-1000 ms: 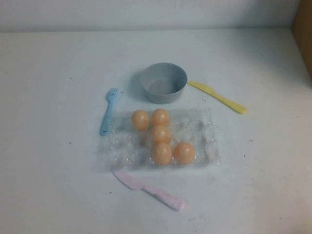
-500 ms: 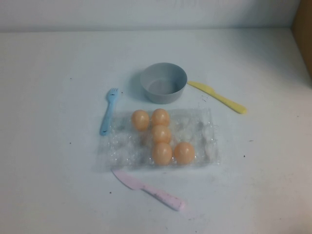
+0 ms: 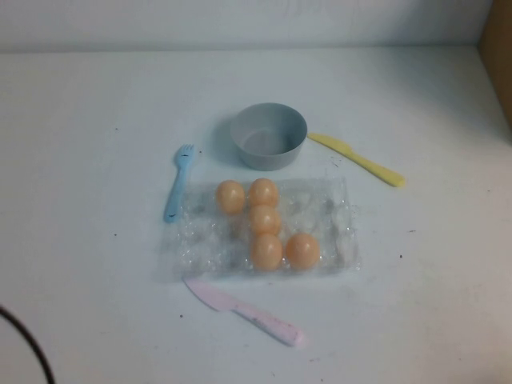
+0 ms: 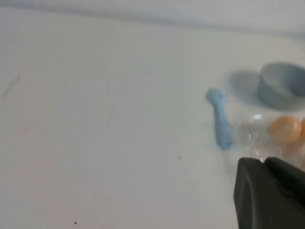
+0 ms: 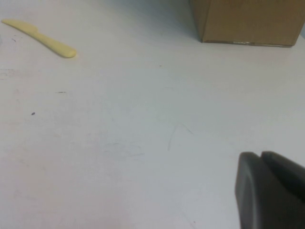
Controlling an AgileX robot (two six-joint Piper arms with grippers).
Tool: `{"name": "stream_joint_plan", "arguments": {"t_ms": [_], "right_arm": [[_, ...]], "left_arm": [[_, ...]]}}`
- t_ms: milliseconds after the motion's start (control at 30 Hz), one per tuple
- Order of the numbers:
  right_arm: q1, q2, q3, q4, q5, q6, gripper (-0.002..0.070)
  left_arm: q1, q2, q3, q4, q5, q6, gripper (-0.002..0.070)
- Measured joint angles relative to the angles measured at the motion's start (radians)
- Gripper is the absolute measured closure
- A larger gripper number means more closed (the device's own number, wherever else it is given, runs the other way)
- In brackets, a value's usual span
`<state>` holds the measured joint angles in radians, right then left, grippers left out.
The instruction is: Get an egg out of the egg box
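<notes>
We see the egg box (image 3: 264,228) lying flat in the middle of the white desk (image 3: 96,96), its long axis running from nine to three o'clock, with all five eggs seated in its cups, so no egg has been lifted out yet. We judge the likeliest target to be the egg (image 3: 230,196) at the box's ten o'clock corner, since it is the one that shows most fully in the left wrist view, at about one o'clock from the left gripper (image 4: 267,164). That gripper hangs off the box's nine o'clock end, above bare desk, its fingers pressed together and holding nothing; they would have to spread before any grasp. The right gripper (image 5: 264,160) is over bare desk well off toward three o'clock, its fingers likewise pressed together and empty, with no egg in its view, so we reckon the left arm is the nearer one. Around the box sit a grey bowl (image 3: 269,135) at twelve o'clock, a blue fork (image 3: 178,182) just beside the nine o'clock end, a yellow knife (image 3: 357,158) toward two o'clock and a pink knife (image 3: 244,311) at six o'clock. A brown cardboard box (image 5: 245,21) stands at the desk's far three o'clock edge, and a pale wall closes the far side.
</notes>
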<state>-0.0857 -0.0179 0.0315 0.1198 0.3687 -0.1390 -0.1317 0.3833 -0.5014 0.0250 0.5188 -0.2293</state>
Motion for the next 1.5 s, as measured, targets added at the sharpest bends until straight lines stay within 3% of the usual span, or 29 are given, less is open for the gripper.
{"name": "stream_joint_plan", "arguments": {"t_ms": [167,367,967,1100,1333,1500], "right_arm": [[0.000,0.000,0.000,0.000,0.000,0.000,0.0693],[0.000,0.000,0.000,0.000,0.000,0.000,0.0693],[0.000,0.000,0.000,0.000,0.000,0.000,0.0693],[0.000,0.000,0.000,0.000,0.000,0.000,0.0693],[0.000,0.000,0.000,0.000,0.000,0.000,0.0693],[0.000,0.000,0.000,0.000,0.000,0.000,0.0693]], "left_arm": [[-0.080,0.305,-0.215,-0.010,0.199,0.235,0.0680],[-0.120,0.618,-0.430,-0.025,0.349,0.449,0.0679],[-0.281,1.228,-0.991,-0.036,0.561,0.609,0.0677],[-0.312,1.309,-1.055,-0.036,0.600,0.726,0.0615],[-0.337,1.379,-1.065,-0.036,0.586,1.027,0.0398],[-0.341,1.404,-1.067,-0.043,0.523,1.119,0.0347]]}}
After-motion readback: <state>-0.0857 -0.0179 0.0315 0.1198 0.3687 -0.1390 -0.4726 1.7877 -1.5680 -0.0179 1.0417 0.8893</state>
